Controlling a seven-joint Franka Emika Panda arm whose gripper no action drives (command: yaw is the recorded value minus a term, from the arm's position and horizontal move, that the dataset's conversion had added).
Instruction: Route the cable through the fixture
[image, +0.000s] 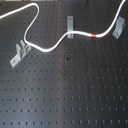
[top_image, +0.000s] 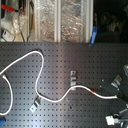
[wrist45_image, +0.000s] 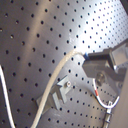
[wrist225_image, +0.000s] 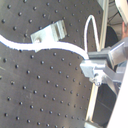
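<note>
The white cable (image: 50, 49) runs from the first exterior view's upper left and loops down past the U-shaped clip (image: 20, 52). It then crosses the lower end of the upright clip (image: 70, 22) and climbs toward the upper right with its red band (image: 95, 36) on that stretch. The fixture (image: 119, 26), a slanted forked strip, stands just beside the rising cable; I cannot tell if they touch. In the second exterior view my gripper (top_image: 121, 97) is at the right edge near the fixture (top_image: 117, 80). Both wrist views show the gripper (wrist225_image: 92, 62) shut on the cable (wrist225_image: 60, 47), with a grey clip (wrist225_image: 47, 32) close by.
The work surface is a black perforated board (image: 75, 95). In the second exterior view, clear bins (top_image: 60, 20) and clutter stand behind the board's far edge. The cable's loose loop (top_image: 15, 65) lies at the second exterior view's left.
</note>
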